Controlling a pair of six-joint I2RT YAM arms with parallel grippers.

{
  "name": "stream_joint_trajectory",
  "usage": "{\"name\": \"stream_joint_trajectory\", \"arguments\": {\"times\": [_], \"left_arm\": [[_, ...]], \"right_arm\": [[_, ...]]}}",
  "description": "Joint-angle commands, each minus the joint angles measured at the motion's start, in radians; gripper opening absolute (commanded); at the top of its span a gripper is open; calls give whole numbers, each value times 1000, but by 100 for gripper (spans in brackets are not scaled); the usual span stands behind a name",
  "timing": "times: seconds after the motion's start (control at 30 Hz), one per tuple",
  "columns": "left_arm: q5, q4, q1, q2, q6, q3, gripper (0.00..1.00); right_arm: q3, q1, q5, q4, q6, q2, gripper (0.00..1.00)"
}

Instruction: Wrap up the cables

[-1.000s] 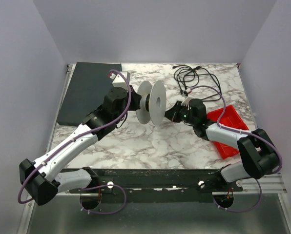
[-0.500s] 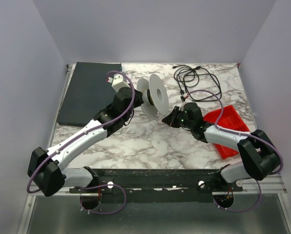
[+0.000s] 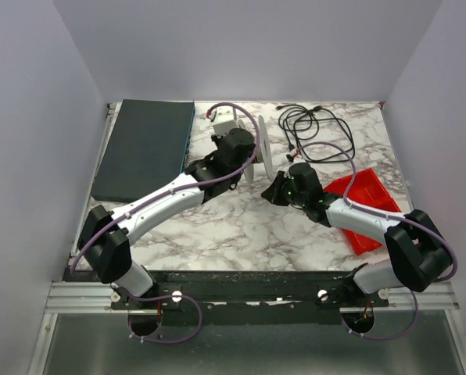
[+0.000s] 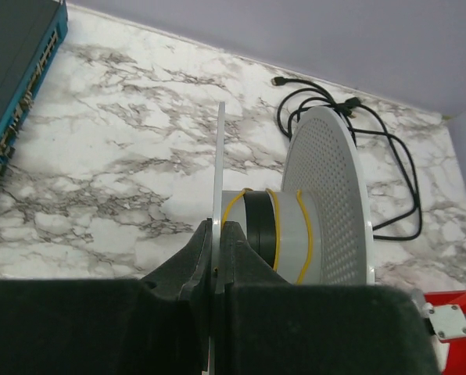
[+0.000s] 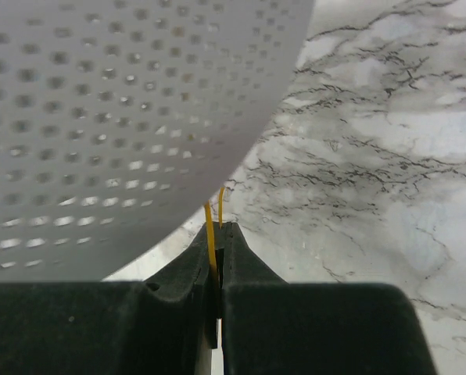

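Note:
A white spool (image 3: 258,153) with two perforated discs (image 4: 327,195) is held above the marble table. Thin yellow cable (image 4: 302,234) runs in a few turns round its grey hub. My left gripper (image 4: 216,228) is shut on the edge of the spool's near disc (image 4: 219,164). In the top view it (image 3: 245,148) sits at the table's middle back. My right gripper (image 5: 218,228) is shut on the yellow cable (image 5: 210,234), which rises from the fingertips behind the spool's disc (image 5: 123,117). In the top view it (image 3: 270,190) is just right of and below the spool.
A black cord with plugs (image 3: 307,125) lies coiled at the back right, also in the left wrist view (image 4: 374,148). A red tray (image 3: 363,207) lies at the right under my right arm. A dark flat box (image 3: 143,148) with a teal edge (image 4: 22,94) fills the back left.
My left arm has carried the spool to the right and toward the back, turning it edge-on. My right gripper has shifted slightly toward the front, still pinching the cable.

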Motion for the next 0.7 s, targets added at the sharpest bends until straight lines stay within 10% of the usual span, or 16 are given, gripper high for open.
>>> {"name": "stream_joint_trajectory", "arguments": {"times": [0.0, 0.67], "left_arm": [[-152, 66, -42, 78, 194, 108, 0], [-75, 363, -120, 75, 693, -88, 0]], "right_arm": [[69, 17, 25, -119, -62, -23, 1], [255, 17, -93, -328, -219, -48, 1]]}}
